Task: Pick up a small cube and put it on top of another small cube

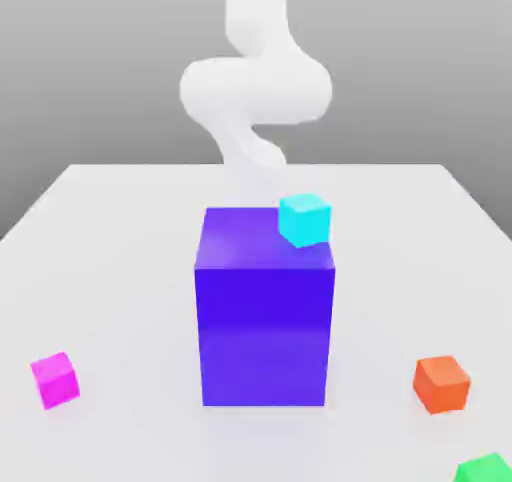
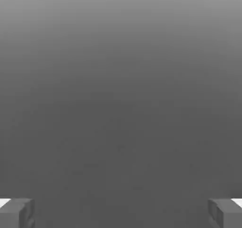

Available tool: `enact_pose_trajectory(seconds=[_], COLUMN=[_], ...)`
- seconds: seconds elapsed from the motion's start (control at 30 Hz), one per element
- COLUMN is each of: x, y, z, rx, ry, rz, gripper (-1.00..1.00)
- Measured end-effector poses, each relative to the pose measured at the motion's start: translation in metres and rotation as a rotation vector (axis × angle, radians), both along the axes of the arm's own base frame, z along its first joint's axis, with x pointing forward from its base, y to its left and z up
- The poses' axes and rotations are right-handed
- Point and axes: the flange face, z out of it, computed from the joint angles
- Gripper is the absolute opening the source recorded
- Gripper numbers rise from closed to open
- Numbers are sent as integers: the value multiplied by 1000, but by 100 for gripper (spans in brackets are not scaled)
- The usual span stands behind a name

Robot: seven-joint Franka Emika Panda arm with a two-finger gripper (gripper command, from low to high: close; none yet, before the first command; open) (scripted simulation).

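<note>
A pale desk (image 1: 120,260) carries a tall blue block (image 1: 264,320) at its middle, the white arm (image 1: 255,90) rising behind it. A cyan cube (image 1: 304,219) sits at the block's top far corner. Magenta cube (image 1: 54,379), orange cube (image 1: 441,383) and green cube (image 1: 484,469) lie well apart. The claw (image 2: 121,213) is spread wide, holding nothing.

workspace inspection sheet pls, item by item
surface: white table, flat and bare between things
job's things: cyan cube on the top of the blue block; magenta cube, orange cube and green cube apart on the table
clutter: tall blue block upright mid-table
grippers: gripper fingers wide apart, nothing between them
cables: nothing seen
surroundings: plain grey backdrop; white arm behind the block
</note>
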Motion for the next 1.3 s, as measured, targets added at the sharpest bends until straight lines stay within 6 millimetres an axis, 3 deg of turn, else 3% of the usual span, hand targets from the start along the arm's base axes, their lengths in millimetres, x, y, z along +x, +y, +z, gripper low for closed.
enact_pose_trajectory(seconds=[0.2, 0.4, 0.53, 0.67, 0.83, 0.97, 1.0, 1.2, 1.3], x=[56, 70, 56, 20, -21, -25, -26, -26, -25], y=[-70, -144, -188, -235, -252, -254, -254, -254, -254], z=[-111, -229, -309, -387, -476, -526, -537, -542, -522], rx=[55, 130, 191, 268, 350, 358, 358, 358, 359], ry=[173, 334, 438, 536, 646, 657, 657, 657, 657], rz=[-205, -404, -536, -690, -811, -824, -825, -825, -826], gripper=[0, 0, 0, 0, 0, 0, -100, -100, -100])
